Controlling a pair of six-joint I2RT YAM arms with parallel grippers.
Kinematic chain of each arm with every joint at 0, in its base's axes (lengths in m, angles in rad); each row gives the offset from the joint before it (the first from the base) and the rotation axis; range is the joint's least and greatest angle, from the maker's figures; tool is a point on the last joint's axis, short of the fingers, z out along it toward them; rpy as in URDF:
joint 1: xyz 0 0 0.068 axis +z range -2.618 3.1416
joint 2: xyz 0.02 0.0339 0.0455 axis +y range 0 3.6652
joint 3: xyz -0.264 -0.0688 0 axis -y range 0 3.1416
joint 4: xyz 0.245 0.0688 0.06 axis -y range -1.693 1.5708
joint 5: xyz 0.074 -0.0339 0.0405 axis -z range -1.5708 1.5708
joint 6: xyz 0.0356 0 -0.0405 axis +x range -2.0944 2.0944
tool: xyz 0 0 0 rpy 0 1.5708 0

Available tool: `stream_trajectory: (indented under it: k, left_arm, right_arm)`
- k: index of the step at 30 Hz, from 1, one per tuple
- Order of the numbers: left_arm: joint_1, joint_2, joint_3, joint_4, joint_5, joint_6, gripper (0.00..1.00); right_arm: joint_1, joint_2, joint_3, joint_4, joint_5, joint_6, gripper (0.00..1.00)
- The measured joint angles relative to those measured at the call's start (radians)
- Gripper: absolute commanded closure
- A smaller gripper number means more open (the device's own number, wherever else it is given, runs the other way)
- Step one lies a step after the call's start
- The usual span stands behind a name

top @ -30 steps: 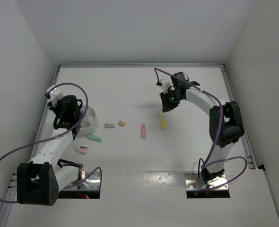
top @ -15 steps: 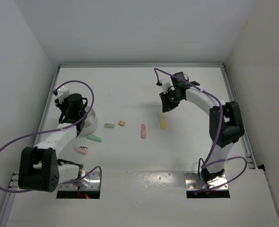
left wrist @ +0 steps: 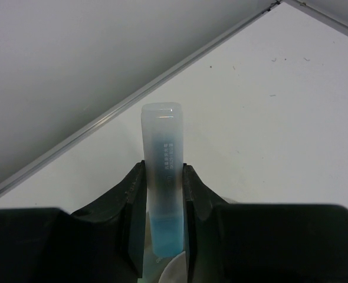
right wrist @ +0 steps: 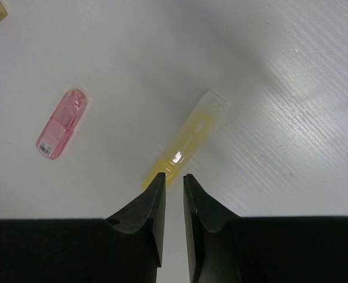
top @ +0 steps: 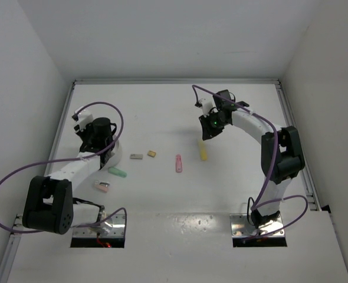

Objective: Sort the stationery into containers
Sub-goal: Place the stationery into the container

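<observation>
A clear blue-tipped pen (left wrist: 161, 130) stands between the fingers of my left gripper (left wrist: 163, 171), which is shut on it. Seen from the top, that left gripper (top: 98, 134) hovers over the small round white bowl (top: 117, 153) and hides most of it. My right gripper (right wrist: 173, 177) hangs above the near end of a yellow marker (right wrist: 189, 139), its jaws a narrow gap apart with nothing between them. In the top view the right gripper (top: 207, 134) sits just behind the yellow marker (top: 203, 151). A pink marker (right wrist: 62, 125) lies to its left.
Loose on the table lie a grey block (top: 136, 157), a tan block (top: 152, 154), the pink marker (top: 178, 163), a green marker (top: 117, 172) and a pink piece (top: 102, 186). White walls close in the left, back and right sides.
My left gripper has swung to the right with the pen, further over the bowl. The right arm has stayed in place.
</observation>
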Motion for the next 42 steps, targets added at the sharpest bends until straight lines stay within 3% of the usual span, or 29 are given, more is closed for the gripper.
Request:
stream_trajectory:
  k: [18,19,21,24,27,31,35,42]
  left_arm:
    - [-0.043,0.024,0.039,-0.157,-0.151,-0.208,1.0]
    - [-0.043,0.024,0.039,-0.162,-0.154,-0.215,0.99]
    - [-0.043,0.024,0.041,-0.173,-0.159,-0.234,0.87]
    - [-0.044,0.023,0.043,-0.19,-0.163,-0.263,0.85]
    - [-0.044,0.018,0.043,-0.208,-0.166,-0.288,0.74]
    - [-0.043,0.0,0.042,-0.239,-0.161,-0.301,0.69]
    - [-0.038,-0.026,0.037,-0.274,-0.143,-0.307,0.57]
    - [-0.029,-0.055,0.031,-0.311,-0.112,-0.31,0.48]
  right_arm:
    - [0.0,0.0,0.0,0.001,0.0,0.0,0.76]
    - [0.0,0.0,0.0,0.001,0.0,0.0,0.76]
    - [0.0,0.0,0.0,0.001,0.0,0.0,0.75]
    - [0.0,0.0,0.0,0.001,0.0,0.0,0.75]
    - [0.0,0.0,0.0,0.001,0.0,0.0,0.75]
    - [0.0,0.0,0.0,0.001,0.0,0.0,0.73]
    - [0.0,0.0,0.0,0.0,0.0,0.0,0.73]
    - [0.0,0.0,0.0,0.0,-0.002,0.0,0.73]
